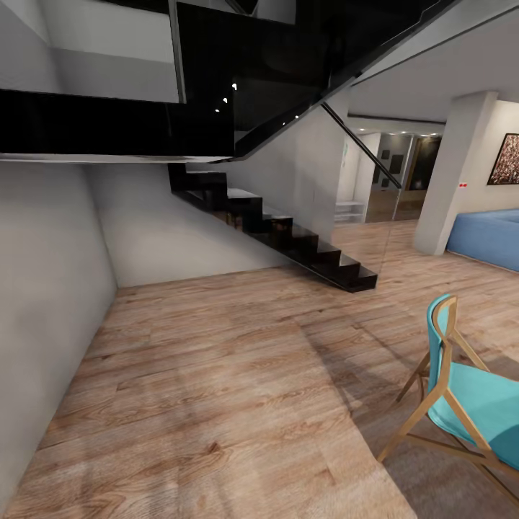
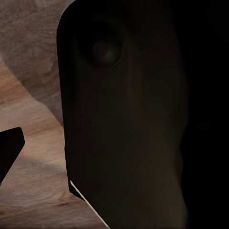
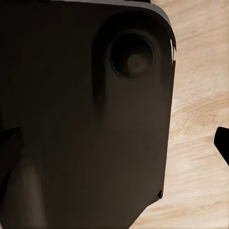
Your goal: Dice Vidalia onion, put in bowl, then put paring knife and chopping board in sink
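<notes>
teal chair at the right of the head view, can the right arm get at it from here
Probably not yet. The teal chair stands ahead across open wooden floor, nothing blocking, but the right wrist view shows just a dark robot part over floor, so the arm looks tucked in.

No readable text, label, number or sign shows on anything here.

A staircase (image 1: 288,238) rises ahead against the far wall (image 1: 180,231); floor (image 1: 216,389) lies before it, a chair (image 1: 461,396) right, a sofa (image 1: 486,238) beyond.
</notes>
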